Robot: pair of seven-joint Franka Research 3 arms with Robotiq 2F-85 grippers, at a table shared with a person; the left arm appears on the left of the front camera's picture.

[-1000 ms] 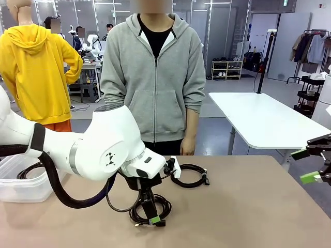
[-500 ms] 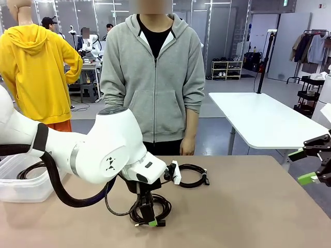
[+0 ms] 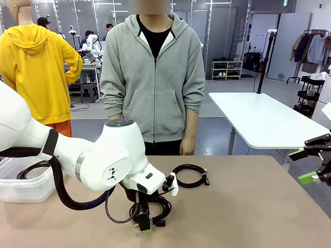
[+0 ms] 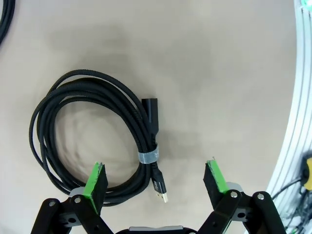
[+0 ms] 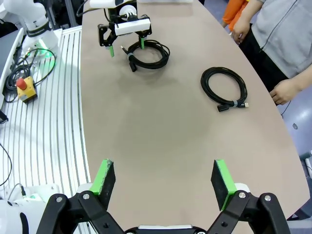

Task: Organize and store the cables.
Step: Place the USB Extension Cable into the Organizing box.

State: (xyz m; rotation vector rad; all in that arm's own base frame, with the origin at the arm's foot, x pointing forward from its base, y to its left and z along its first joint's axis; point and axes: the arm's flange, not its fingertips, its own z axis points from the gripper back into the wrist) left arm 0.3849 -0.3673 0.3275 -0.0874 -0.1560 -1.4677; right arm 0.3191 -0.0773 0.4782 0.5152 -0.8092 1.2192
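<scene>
The cables are two coils on the bench: the far coil [image 3: 206, 179] lies untouched. The left gripper [image 4: 155, 170] has sunk onto the near coil [image 4: 141, 131], fingers open astride its taped side, so a grasp looks imminent. It is thin black cord, round-wound, plugs loose. The right gripper [image 5: 163, 170] hangs open.

The white left arm [image 3: 116, 155] carries a grey band [image 3: 80, 164] and thick black hose [image 3: 58, 183]. Left claw [image 4: 156, 183] and right claw [image 5: 163, 183] are black with green pads [image 4: 96, 179]. The person [image 3: 155, 103] wears a grey zip hoodie [image 3: 134, 77].
</scene>
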